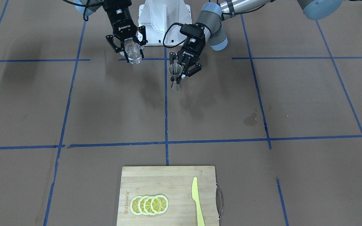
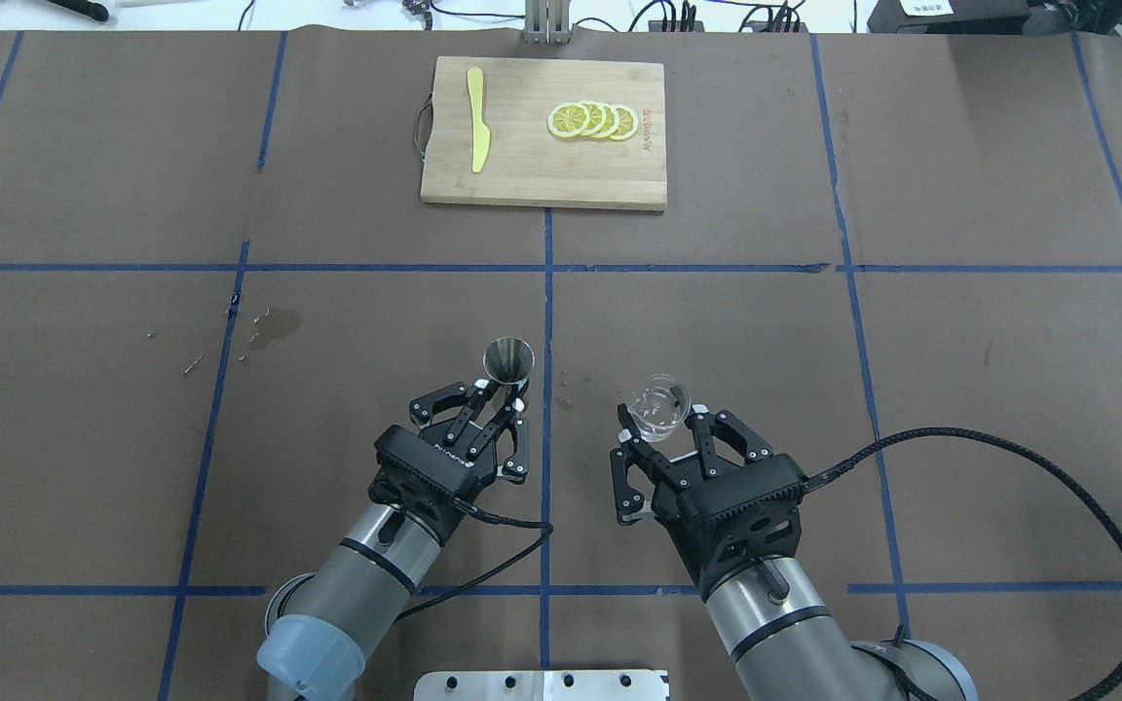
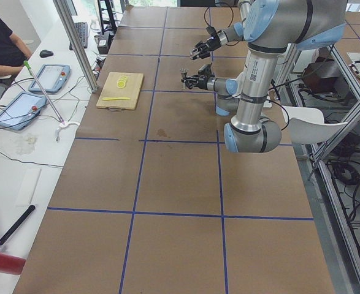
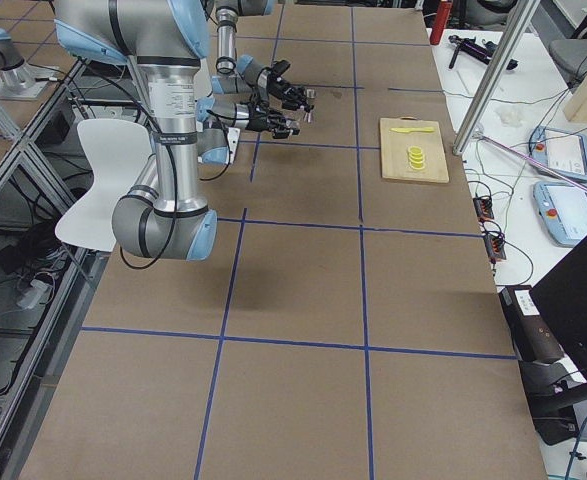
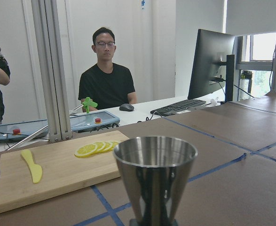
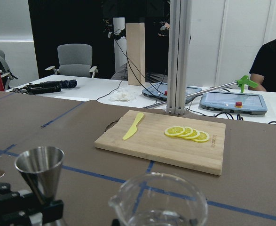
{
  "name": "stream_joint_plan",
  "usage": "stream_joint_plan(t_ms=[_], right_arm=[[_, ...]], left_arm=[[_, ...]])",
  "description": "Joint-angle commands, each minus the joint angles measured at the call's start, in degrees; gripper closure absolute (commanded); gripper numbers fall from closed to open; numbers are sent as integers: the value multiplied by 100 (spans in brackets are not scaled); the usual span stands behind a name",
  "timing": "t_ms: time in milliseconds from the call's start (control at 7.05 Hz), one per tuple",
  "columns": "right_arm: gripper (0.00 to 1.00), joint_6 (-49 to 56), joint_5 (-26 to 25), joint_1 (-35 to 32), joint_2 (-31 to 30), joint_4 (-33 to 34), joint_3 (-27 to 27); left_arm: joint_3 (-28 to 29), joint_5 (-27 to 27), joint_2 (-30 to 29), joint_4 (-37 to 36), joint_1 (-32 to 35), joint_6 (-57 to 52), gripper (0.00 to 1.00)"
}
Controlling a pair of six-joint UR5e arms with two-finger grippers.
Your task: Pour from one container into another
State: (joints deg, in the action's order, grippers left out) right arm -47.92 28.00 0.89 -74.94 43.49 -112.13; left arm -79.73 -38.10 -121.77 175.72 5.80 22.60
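Note:
The clear glass cup (image 2: 659, 405) holds a little clear liquid and sits between the fingers of my right gripper (image 2: 660, 424), which is shut on it. In the front view the cup (image 1: 133, 52) hangs above the table, roughly upright. The silver hourglass jigger (image 2: 507, 362) is held roughly upright above the table, just left of the centre blue line. My left gripper (image 2: 510, 392) is shut on its narrow waist. In the front view the jigger (image 1: 175, 77) is a short way to the right of the cup. The right wrist view shows the cup's rim (image 6: 159, 200) low, with the jigger (image 6: 40, 167) to its left.
At the far edge lies a bamboo cutting board (image 2: 542, 170) with lemon slices (image 2: 592, 120) and a yellow knife (image 2: 476, 131). A wet stain (image 2: 274, 326) marks the paper at far left. A person (image 5: 107, 80) sits beyond the table. The robot's base plate (image 2: 542, 684) is at the near edge.

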Motion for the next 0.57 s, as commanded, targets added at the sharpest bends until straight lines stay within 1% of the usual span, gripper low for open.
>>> stream_joint_plan(t_ms=[0,142,426], right_arm=[[100,64,-23,-27,128,856,-656],[100,64,-14,-53,155,985,-730],[100,55,-5,-159,155,995,-740]], left_arm=[[264,-48,-320,-98,0,-1,100],[265,-74,-321,-99,0,-1,100],[274,-75,-330,-99,0,-1,100]])
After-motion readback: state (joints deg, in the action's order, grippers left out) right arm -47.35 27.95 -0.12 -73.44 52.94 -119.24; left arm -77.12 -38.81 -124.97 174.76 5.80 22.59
